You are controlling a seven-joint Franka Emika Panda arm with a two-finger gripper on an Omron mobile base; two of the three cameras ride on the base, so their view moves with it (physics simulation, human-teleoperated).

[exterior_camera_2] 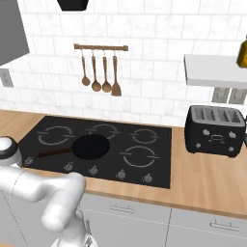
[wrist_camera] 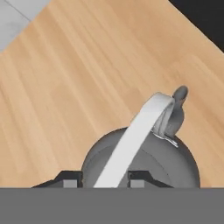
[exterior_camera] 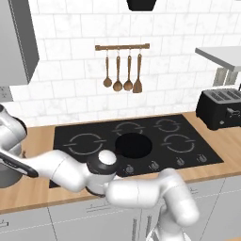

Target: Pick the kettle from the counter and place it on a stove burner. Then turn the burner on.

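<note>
The dark grey kettle sits on the tan wood counter, right below the hand. Its spout points toward the black cooktop corner. The arched handle shows as a pale band that runs down between my fingertips. My gripper is open, one finger on each side of the handle, with gaps on both sides. In the left base view a grey piece of the kettle peeks out at the far left under the arm. The wide ringed stove burner lies at the cooktop's right front.
A black frying pan with a brown handle rests mid-cooktop. Knobs line the cooktop's front edge. A black toaster stands on the counter to the right. Wooden utensils hang on the tiled wall.
</note>
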